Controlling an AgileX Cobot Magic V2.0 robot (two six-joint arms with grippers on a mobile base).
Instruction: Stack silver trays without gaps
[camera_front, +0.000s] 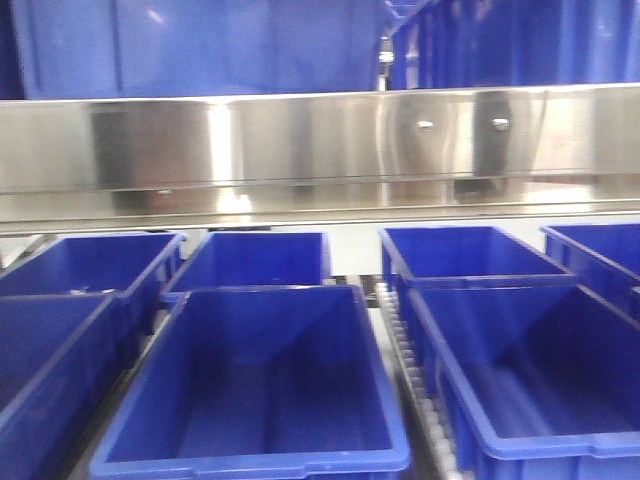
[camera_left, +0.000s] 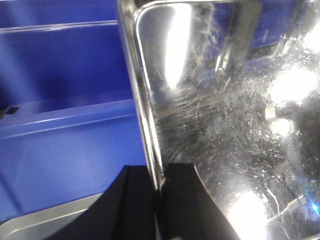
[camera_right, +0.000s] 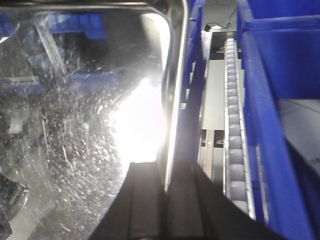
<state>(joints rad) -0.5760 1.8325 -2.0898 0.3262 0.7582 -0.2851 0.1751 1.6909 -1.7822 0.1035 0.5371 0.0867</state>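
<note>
Two-arm carry going on here. The silver tray (camera_left: 215, 125) is held between both arms. The left gripper (camera_left: 159, 175) is closed on the tray's left rim, with the thin edge sandwiched between its two black fingers. The right gripper (camera_right: 165, 171) pinches the right rim the same way. The front camera is no help: it only shows blue bins (camera_front: 260, 400) and the steel rail (camera_front: 300, 140), with no tray or arm in frame.

Low in the left wrist view there's a dull grey corner (camera_left: 45, 222) against the blue bin wall (camera_left: 60, 75). My guess is that's the tray to stack onto, but too little of it shows to be sure.

How I'd do this step:
- Keep the tray dead level and bring both arms down together. If one side drops first, it'll wedge crooked and leave a gap.
- Line the rounded corners up over the lower tray before lowering, not after.
- It's a pinch on a thin, shiny rim, so I'd expect it to slip easily. Go slow, no jerks.
- The right rim runs just beside a blue bin edge (camera_right: 192, 75), with the roller track (camera_right: 232, 125) beyond. Don't drift that way.
- Let go of both sides only once the rims sit flush all round.
</note>
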